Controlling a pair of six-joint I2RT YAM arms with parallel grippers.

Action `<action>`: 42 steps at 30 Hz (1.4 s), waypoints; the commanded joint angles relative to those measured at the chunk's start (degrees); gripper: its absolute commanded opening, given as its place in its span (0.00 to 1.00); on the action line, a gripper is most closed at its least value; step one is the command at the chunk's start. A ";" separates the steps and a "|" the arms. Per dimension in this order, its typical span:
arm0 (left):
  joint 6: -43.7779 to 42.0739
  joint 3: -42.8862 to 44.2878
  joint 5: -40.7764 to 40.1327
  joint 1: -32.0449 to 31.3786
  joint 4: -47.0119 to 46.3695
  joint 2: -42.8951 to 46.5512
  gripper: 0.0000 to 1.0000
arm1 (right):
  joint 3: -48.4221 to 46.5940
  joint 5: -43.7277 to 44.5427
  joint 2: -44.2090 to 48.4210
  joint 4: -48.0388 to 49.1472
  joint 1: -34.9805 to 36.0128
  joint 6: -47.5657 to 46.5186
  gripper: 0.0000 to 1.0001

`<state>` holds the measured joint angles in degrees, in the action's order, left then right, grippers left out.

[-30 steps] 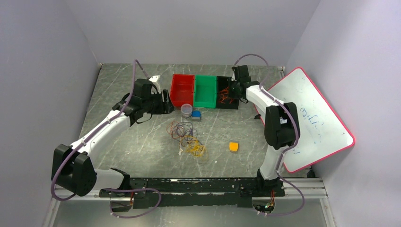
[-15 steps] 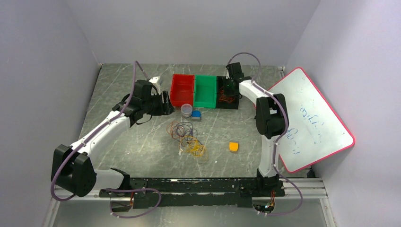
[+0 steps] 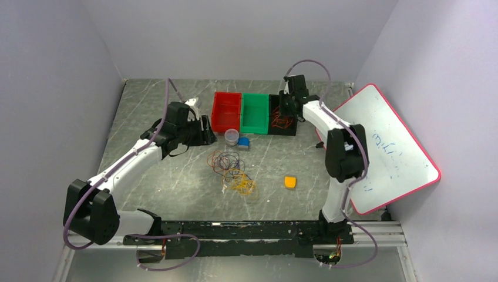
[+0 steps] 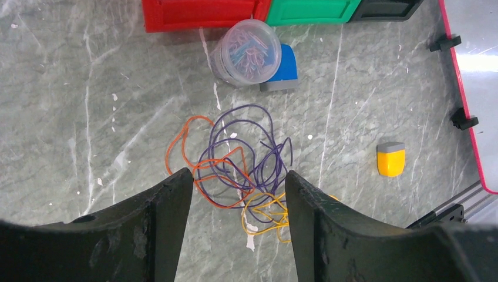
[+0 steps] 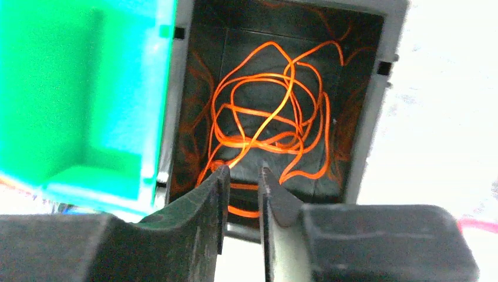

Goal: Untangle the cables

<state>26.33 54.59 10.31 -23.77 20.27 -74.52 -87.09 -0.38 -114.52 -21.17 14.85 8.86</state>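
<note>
A tangle of thin cables (image 3: 232, 170) lies on the marble table, with purple (image 4: 258, 150), red-orange (image 4: 202, 161) and yellow-orange (image 4: 267, 214) loops intertwined. My left gripper (image 4: 238, 176) is open and empty, hovering above the tangle; in the top view it (image 3: 205, 130) sits left of the cables. Another red-orange cable (image 5: 270, 111) lies coiled inside the black bin (image 5: 364, 117). My right gripper (image 5: 242, 170) hangs over that bin, its jaws a narrow gap apart and holding nothing; it also shows in the top view (image 3: 286, 107).
A red bin (image 3: 226, 111), a green bin (image 3: 255, 113) and the black bin (image 3: 292, 130) stand in a row at the back. A clear cup of clips (image 4: 245, 51) and a blue block (image 4: 286, 63) sit near them. A yellow block (image 4: 390, 160) lies to the right. A pink-rimmed whiteboard (image 3: 382, 147) leans at the right.
My right arm has swung its elbow left and back right, with the gripper staying over the black bin. My left arm has barely moved. The tangle has not moved.
</note>
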 commanded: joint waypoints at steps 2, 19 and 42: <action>1.74 -0.70 0.62 0.48 -2.33 0.32 0.63 | 8.12 0.00 13.13 4.30 0.31 -0.54 0.37; 11.31 -4.22 -8.37 0.41 -2.40 -3.38 0.47 | 32.54 -4.39 37.07 11.37 6.22 7.22 0.39; 12.14 -11.70 -10.97 0.47 -6.48 -5.91 0.46 | 14.32 -16.52 14.00 8.72 28.66 0.01 0.52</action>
<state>37.32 44.38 1.58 -23.77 16.19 -83.11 -68.10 -14.55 -96.79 -9.30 40.99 11.16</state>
